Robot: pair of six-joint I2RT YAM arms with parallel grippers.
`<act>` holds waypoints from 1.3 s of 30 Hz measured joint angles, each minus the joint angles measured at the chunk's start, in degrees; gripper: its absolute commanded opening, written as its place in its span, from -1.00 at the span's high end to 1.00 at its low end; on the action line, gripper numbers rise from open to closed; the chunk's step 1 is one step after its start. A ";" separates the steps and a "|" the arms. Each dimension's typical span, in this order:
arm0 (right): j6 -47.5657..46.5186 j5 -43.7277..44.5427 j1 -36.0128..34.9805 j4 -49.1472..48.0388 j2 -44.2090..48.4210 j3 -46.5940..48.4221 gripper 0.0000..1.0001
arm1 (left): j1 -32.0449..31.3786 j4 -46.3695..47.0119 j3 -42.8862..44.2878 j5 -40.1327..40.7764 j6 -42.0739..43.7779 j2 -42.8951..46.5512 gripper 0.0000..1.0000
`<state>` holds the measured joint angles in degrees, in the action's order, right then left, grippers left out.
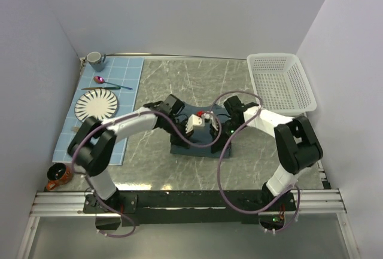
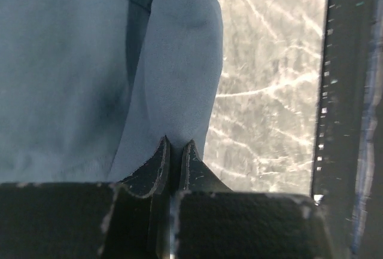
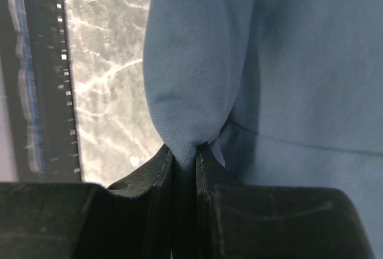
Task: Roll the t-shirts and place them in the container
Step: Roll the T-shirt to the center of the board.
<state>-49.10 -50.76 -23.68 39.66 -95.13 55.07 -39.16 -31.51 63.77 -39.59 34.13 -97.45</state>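
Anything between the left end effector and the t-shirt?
Nothing: in the left wrist view, the left end effector is pinched directly on a fold of the t-shirt.

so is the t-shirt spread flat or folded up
Folded: the top view shows the t-shirt as a compact bundle between the arms, the left gripper and right gripper each pinching a fold.

No readable text, label, brand or number in any view; t-shirt (image 2: 60, 61) fabric plain, nothing legible on it
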 measured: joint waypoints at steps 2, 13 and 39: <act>-0.24 -1.27 1.51 2.97 -2.91 1.49 0.94 | 1.07 -3.82 4.35 -3.69 0.92 -5.07 0.98; -3.67 -7.58 4.57 23.06 -24.30 18.38 0.82 | 5.88 -25.59 22.58 -14.62 8.81 -25.14 0.98; 14.43 10.54 6.58 -17.53 33.48 -13.94 -0.47 | 9.86 -43.06 41.16 -19.91 2.47 -42.10 0.95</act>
<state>-34.68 -40.23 -17.10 22.13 -61.65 41.12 -29.30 -74.56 104.92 -59.51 36.60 -139.55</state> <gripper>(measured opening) 0.700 0.056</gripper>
